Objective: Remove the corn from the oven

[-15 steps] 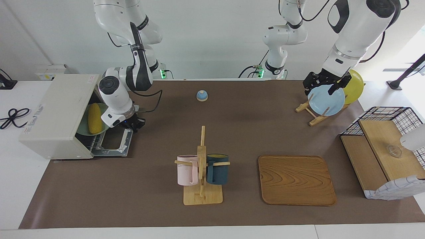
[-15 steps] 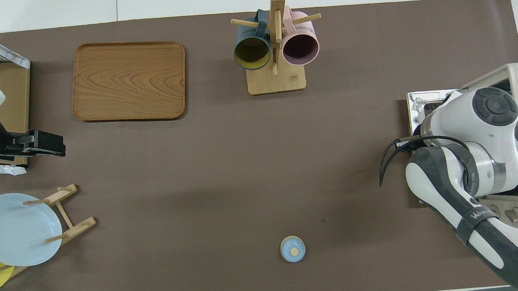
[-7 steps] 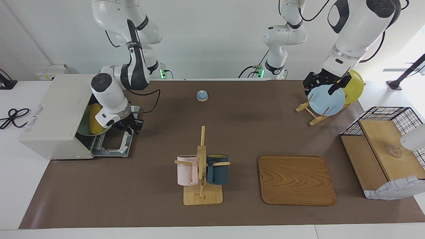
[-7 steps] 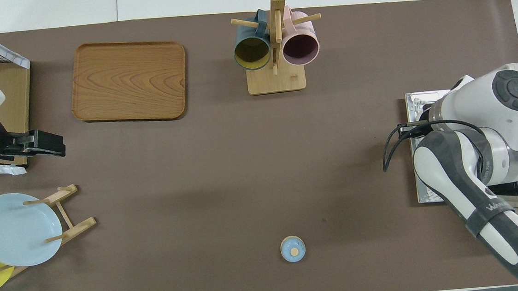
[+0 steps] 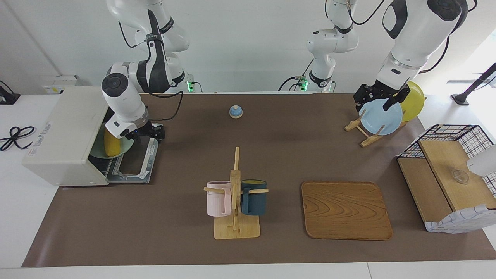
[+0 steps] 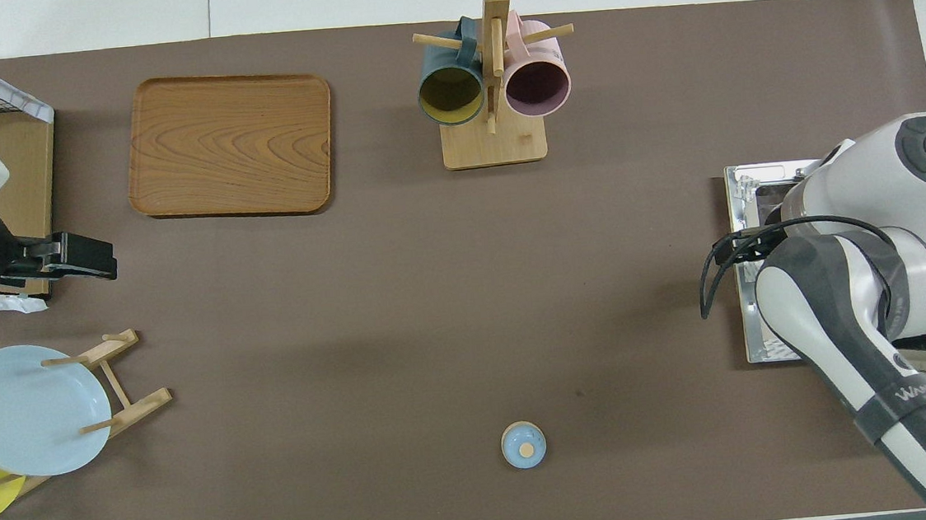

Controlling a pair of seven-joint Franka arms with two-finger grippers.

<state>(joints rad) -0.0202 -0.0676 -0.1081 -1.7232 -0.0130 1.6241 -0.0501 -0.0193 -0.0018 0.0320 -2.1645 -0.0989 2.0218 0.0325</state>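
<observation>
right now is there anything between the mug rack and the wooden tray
No. In the facing view the stretch of brown mat between the mug rack and the wooden tray is bare; the overhead view agrees.

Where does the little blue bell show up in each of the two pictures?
Facing view: the blue bell sits high in the picture, a bit short of the middle, near the robots' edge of the brown mat.
Overhead view: it sits low in the picture, just past the middle.
Shared landmark: the wooden mug stand, straight out from the bell, farther from the robots.
</observation>
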